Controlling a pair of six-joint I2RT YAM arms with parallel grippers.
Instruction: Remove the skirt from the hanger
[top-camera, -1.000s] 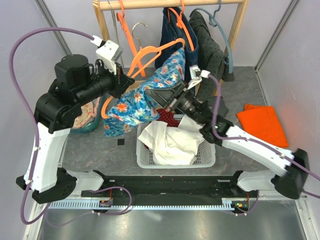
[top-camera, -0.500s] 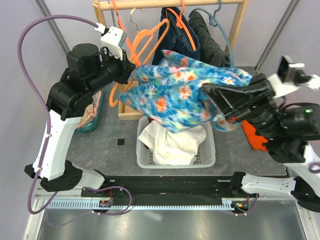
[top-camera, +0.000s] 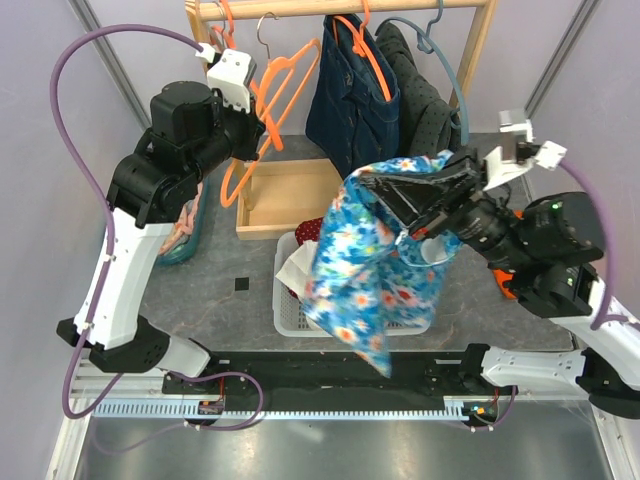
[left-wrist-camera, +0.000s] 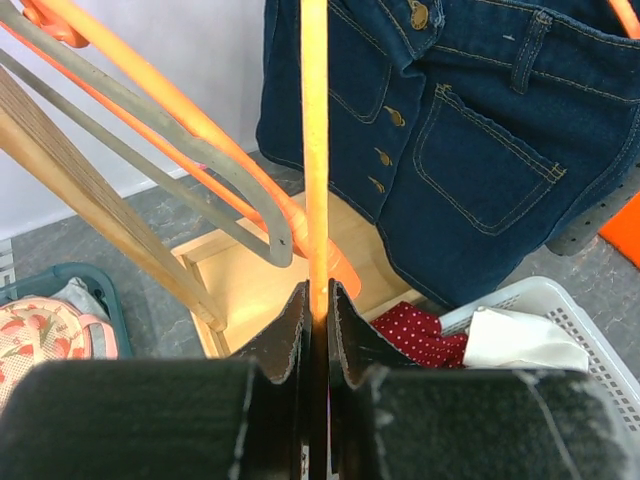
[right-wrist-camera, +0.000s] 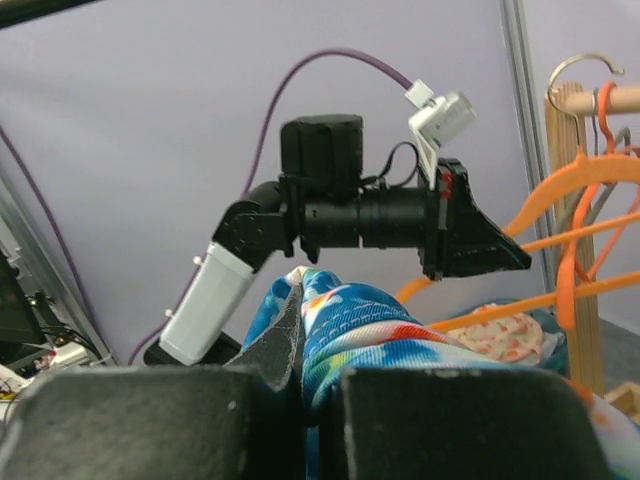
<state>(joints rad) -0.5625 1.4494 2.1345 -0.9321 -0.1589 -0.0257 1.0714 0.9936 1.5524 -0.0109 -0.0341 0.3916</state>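
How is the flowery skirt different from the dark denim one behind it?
The flowery skirt is bright blue with a flower print; the denim one is plain dark blue with buttons. The flowery skirt dangles from the right claw, on no hanger; the denim one hangs on an orange hanger on the rail. Both are blue.

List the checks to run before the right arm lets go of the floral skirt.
1. Skirt off the hanger: ok. The floral skirt hangs apart from the orange hanger.
2. Right grip: ok. The right gripper is shut on the fabric.
3. Hanger held: ok. The left gripper is shut on its bar.
4. Drop spot: cannot tell. From above, the skirt covers most of the white basket; its height above it is unclear.
5. Hanger hook on the wooden rail: cannot tell.
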